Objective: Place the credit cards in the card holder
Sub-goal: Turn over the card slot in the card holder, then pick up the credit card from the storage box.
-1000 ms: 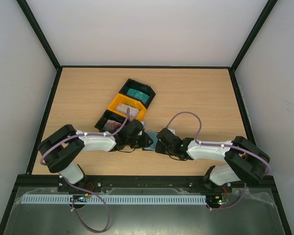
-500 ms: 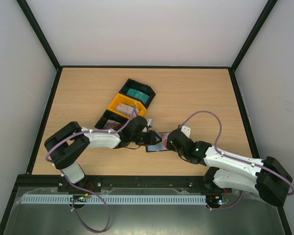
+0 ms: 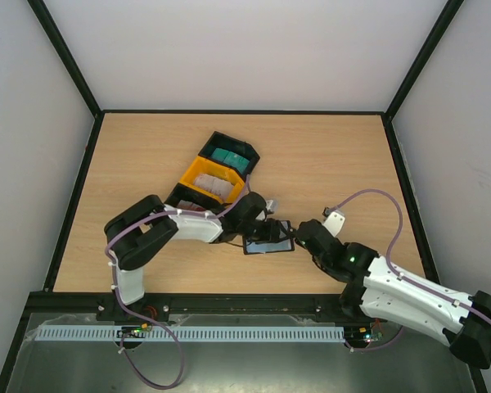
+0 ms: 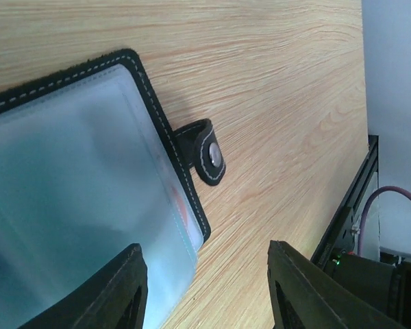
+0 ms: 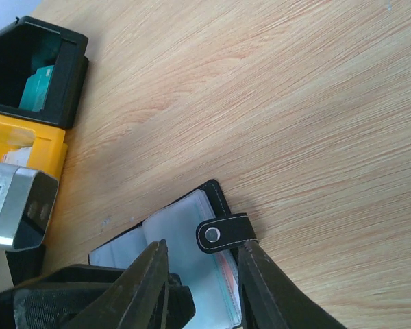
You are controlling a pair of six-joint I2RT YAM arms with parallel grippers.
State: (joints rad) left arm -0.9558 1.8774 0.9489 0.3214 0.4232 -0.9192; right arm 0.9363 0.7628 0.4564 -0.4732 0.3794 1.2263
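Open flat on the counter [image 3: 335,155], lower middle of the top view, the card holder [image 3: 268,238]: black, white-stitched, cloudy teal sleeves, snap tab [image 4: 205,154] jutting out. Left hand [image 4: 204,260] and right hand [image 5: 205,257] parted just over it, gripping nothing.

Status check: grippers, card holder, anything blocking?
Left gripper open, right gripper open, both empty. Card holder lies open on table, between them. Teal cards in far black bin. Nothing blocking.
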